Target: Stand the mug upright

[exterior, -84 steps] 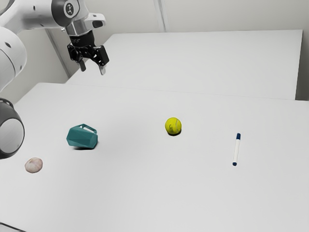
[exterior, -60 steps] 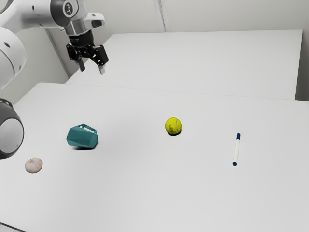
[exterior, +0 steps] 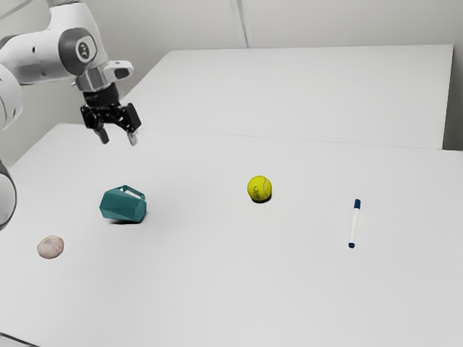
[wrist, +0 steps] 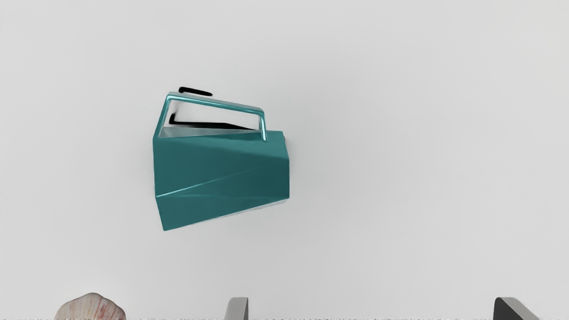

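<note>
The teal faceted mug [exterior: 123,205] lies on its side on the white table, its handle on the side away from the exterior camera. My gripper [exterior: 118,140] hangs in the air above and beyond it, not touching it. Seen from the wrist, the mug [wrist: 222,173] shows its long side and its looped handle, and the gripper [wrist: 371,309] holds its two fingers wide apart with nothing between them.
A pale shell [exterior: 51,247] lies close to the mug, toward the exterior view's lower left. Toward the exterior view's right are a yellow tennis ball [exterior: 260,189] and a white marker with dark blue ends [exterior: 354,225]. All rest on the white table [exterior: 239,289].
The arm has come lower and shifted toward the exterior view's left, bringing my gripper closer to the mug. The mug, shell, ball and marker have stayed where they were.
</note>
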`<action>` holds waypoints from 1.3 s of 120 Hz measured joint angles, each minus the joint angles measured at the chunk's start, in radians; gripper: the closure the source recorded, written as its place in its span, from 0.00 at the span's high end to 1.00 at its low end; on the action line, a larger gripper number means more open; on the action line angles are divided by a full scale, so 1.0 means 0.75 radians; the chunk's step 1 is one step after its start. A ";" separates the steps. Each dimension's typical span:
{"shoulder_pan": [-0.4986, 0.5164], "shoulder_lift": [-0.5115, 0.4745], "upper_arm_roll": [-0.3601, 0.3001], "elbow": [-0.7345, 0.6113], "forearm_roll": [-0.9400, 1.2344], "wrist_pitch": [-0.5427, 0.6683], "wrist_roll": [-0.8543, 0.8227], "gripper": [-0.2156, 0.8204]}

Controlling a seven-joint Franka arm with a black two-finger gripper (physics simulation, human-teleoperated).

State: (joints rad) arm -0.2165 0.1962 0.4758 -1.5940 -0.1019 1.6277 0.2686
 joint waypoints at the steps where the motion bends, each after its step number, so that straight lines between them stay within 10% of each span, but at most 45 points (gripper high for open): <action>1: 0.001 0.000 0.005 -0.003 -0.002 0.001 0.004 0.79; 76: 0.105 0.026 0.346 -0.220 -0.250 0.038 0.411 0.79; 156: 0.341 0.329 0.356 -0.199 -0.945 -0.060 0.832 0.79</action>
State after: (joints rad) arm 0.0389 0.4429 0.7431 -1.7430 -0.8109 1.5825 0.8928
